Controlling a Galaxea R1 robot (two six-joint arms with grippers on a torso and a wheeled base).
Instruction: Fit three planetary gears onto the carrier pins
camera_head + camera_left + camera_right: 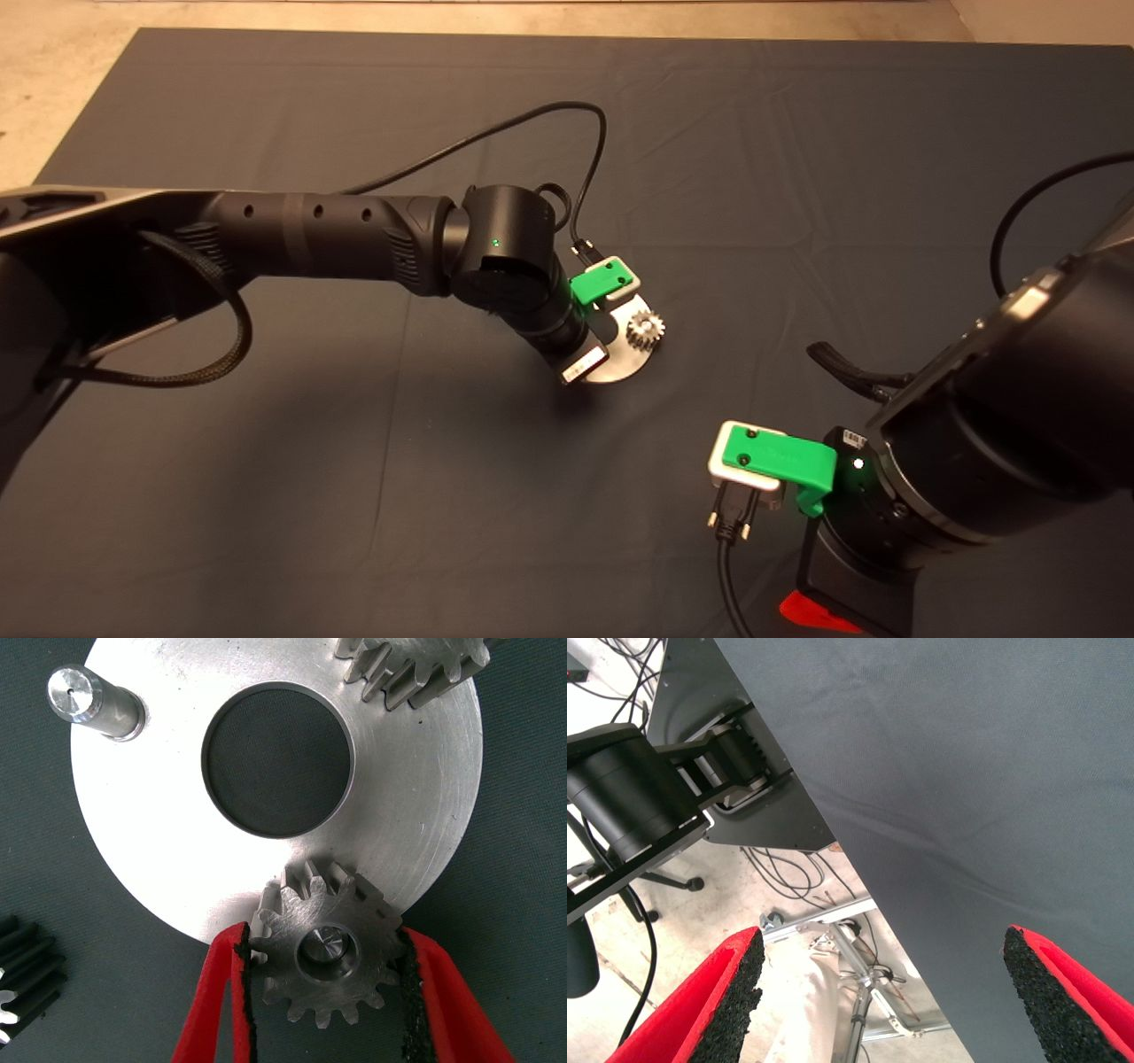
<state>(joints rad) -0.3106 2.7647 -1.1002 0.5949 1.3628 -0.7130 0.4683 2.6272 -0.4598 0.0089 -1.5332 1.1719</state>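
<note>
The left gripper (pixel 323 988) is clamped on one planetary gear (pixel 323 952), both black pads (pixel 409 992) pressing its teeth. This gear sits over a carrier pin (pixel 321 948) at the edge of the carrier disc (pixel 407 842). A second gear (pixel 416 669) occupies another pin; the third pin (pixel 93 702) stands bare. The right gripper (pixel 881 992) waits, fingers wide apart, well away from the disc, over the mat (pixel 966 771) edge.

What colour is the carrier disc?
Silvery brushed metal; the disc shows best in the left wrist view.
</note>
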